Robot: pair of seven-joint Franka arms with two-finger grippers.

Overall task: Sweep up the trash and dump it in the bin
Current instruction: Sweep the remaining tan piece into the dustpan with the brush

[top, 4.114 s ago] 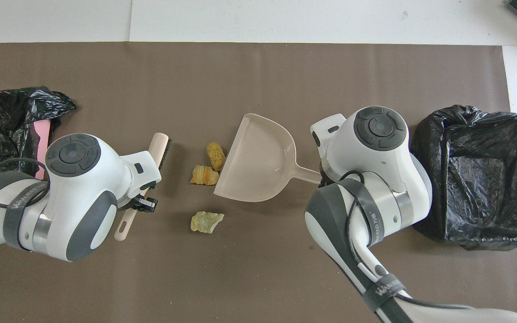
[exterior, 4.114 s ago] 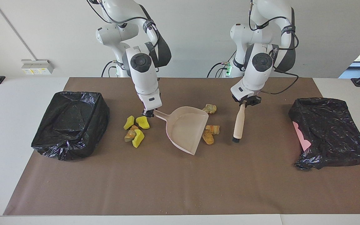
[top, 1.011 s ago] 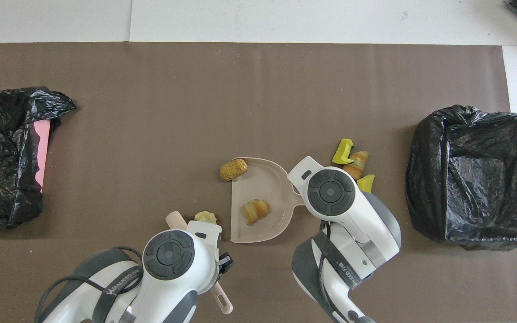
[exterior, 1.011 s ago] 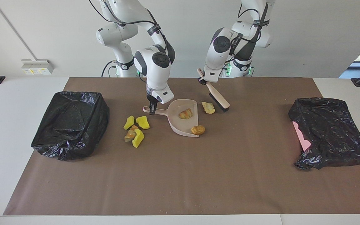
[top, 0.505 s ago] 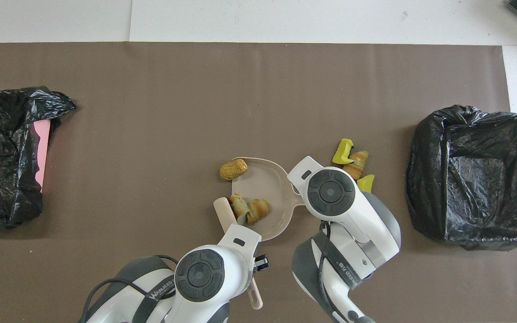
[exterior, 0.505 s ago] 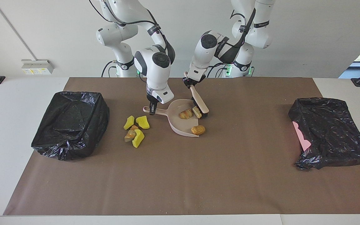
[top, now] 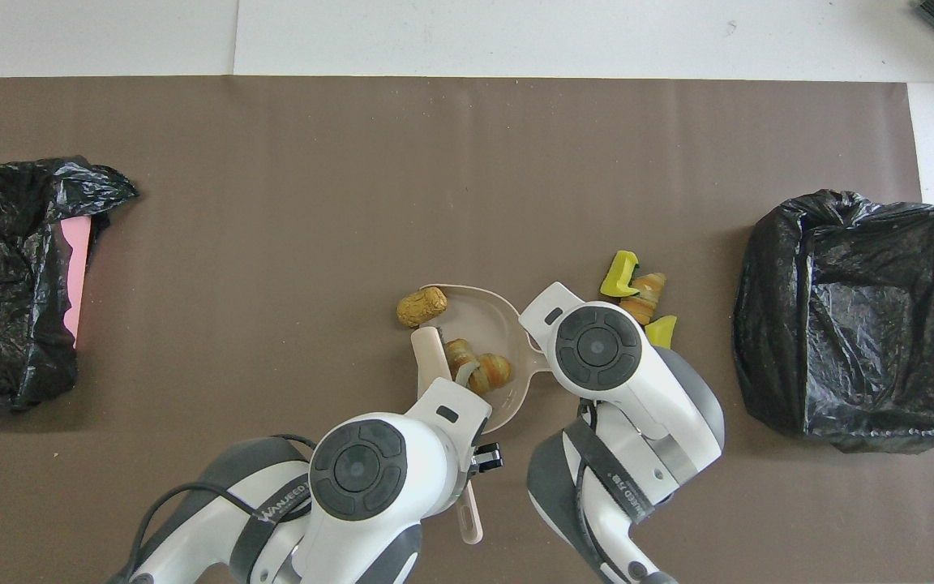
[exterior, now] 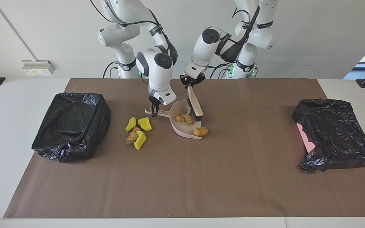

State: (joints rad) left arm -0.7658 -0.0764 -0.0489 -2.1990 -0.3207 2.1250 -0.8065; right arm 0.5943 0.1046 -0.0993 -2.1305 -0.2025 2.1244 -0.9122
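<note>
Over the desk's [exterior: 265, 190] middle, we sweep trash into the dustpan [exterior: 182, 128].
Our left gripper [exterior: 191, 80] clamps the brush [exterior: 195, 106] against two bread lumps [exterior: 184, 117]; our right gripper [exterior: 153, 110] pinches the pan's handle, hiding it overhead. Yellow sponge chunks [exterior: 138, 131] lie beside the black-lined bin [exterior: 71, 125].

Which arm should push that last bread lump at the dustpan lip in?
Left. Its gripper holds the brush, bristles in the dustpan beside the lump; the right gripper holds the handle.
</note>
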